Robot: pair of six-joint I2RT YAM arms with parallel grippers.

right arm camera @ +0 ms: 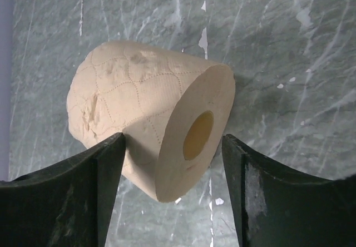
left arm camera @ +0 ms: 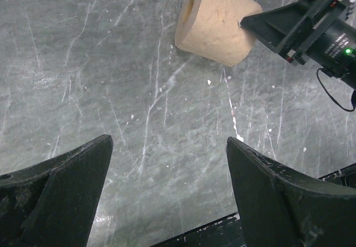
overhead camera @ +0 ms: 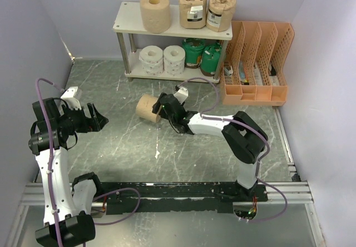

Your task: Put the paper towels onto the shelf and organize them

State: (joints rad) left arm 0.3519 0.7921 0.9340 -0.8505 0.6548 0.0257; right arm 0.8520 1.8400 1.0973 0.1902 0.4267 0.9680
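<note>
The right gripper (right arm camera: 172,140) has its jaws apart, straddling a bare tan roll (right arm camera: 139,97) lying on its side on the grey table (overhead camera: 122,147), mid-scene. Beyond it, the shelf (overhead camera: 125,23) at the far wall holds a second bare roll (overhead camera: 155,12) and two paper-wrapped rolls (overhead camera: 193,8) on top, with white patterned rolls (overhead camera: 151,59) and green-wrapped rolls (overhead camera: 193,52) below. Far left, the left gripper (overhead camera: 97,119) hovers, jaws spread wide.

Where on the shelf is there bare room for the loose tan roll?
Only the left end of the top board, a tight patch beside the standing bare tan roll; two paper-wrapped rolls fill its right. The lower board is crowded with two white patterned rolls and two green-wrapped rolls.
</note>
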